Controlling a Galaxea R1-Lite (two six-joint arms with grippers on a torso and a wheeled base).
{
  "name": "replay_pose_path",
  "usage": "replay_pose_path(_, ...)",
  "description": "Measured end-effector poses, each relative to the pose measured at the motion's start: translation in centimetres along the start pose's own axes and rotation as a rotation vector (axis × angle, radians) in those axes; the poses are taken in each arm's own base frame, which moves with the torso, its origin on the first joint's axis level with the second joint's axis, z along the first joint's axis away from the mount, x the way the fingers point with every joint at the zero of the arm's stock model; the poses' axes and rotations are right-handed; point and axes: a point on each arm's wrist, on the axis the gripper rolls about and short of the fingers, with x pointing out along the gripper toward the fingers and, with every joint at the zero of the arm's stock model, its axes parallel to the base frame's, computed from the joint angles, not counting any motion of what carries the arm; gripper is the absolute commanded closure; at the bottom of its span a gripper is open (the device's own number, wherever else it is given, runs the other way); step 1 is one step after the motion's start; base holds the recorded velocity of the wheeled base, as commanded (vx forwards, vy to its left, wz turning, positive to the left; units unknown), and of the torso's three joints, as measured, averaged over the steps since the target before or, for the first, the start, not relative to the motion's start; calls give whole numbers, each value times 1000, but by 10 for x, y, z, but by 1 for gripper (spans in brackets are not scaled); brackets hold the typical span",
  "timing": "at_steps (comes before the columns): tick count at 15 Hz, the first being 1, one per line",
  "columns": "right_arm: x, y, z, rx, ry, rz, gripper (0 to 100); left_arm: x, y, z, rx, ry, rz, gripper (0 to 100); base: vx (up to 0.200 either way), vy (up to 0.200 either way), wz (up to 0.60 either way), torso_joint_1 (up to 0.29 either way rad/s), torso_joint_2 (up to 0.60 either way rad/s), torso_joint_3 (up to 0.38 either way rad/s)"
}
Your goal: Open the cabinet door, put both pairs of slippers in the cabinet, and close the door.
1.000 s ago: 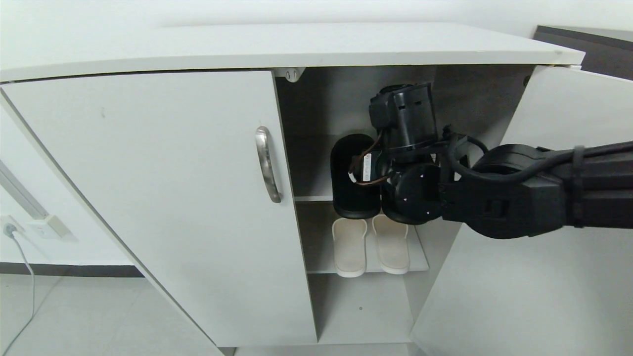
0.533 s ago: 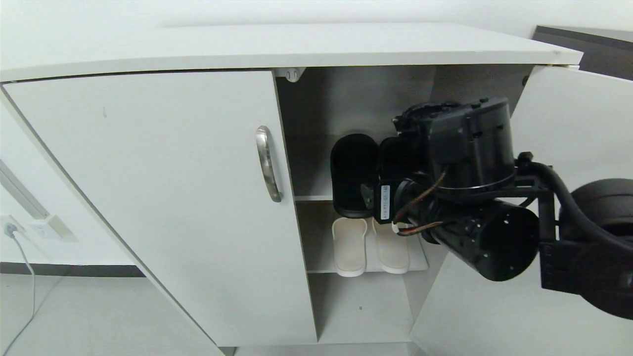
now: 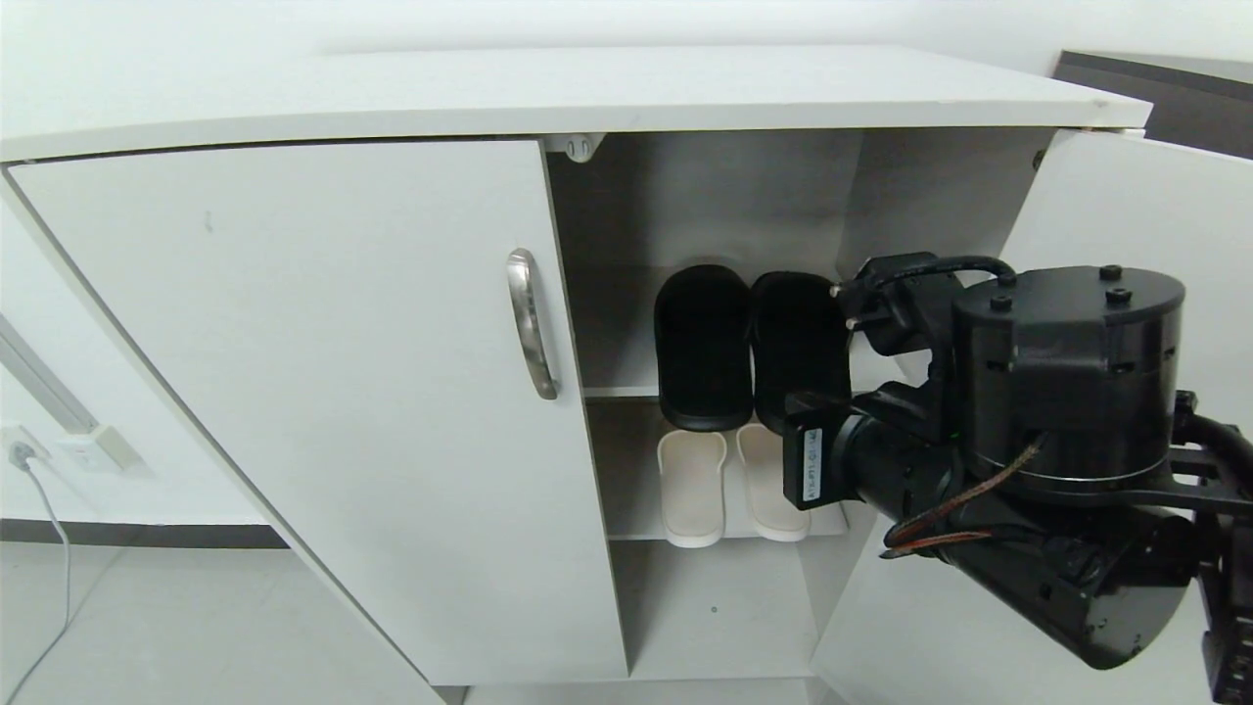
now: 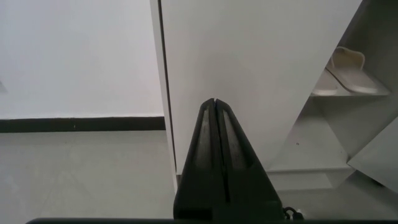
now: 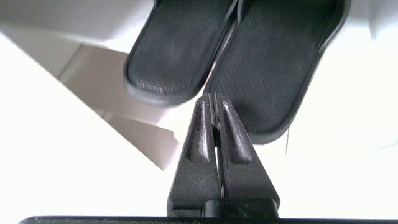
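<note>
My right gripper [image 5: 215, 96], fingers pressed together and empty, faces the black slippers [image 3: 700, 343]. My arm [image 3: 1028, 460] hides part of the white slippers [image 3: 692, 485]. My left gripper [image 4: 215, 101] is likewise pressed together.

matte black right arm [image 3: 1067, 392] of stacked cylinders, round screws [image 3: 1119, 295] on top (brown cables [image 3: 964, 496], a white label [image 3: 811, 468])

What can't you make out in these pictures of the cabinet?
- Head view: the right arm covers the near end of one black slipper and a corner of one white slipper.
- Head view: the shut left door hides that half of the inside.
- Head view: the open right door is cut off by the picture's edge and hidden by the arm.
- Right wrist view: the top edge cuts off the far ends of both black slippers.
</note>
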Motion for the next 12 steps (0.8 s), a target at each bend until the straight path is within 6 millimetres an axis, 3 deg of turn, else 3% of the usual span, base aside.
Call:
replay_pose_path(7,-1,1,-3,-7,9,5,100,0,0,0,0,0,0,100,0,0,0,0,0,0)
replay_pose_path(12,-2,3,-9,-12,15,28,100,0,0,0,0,0,-1,100,-200,0,0,3,1,1)
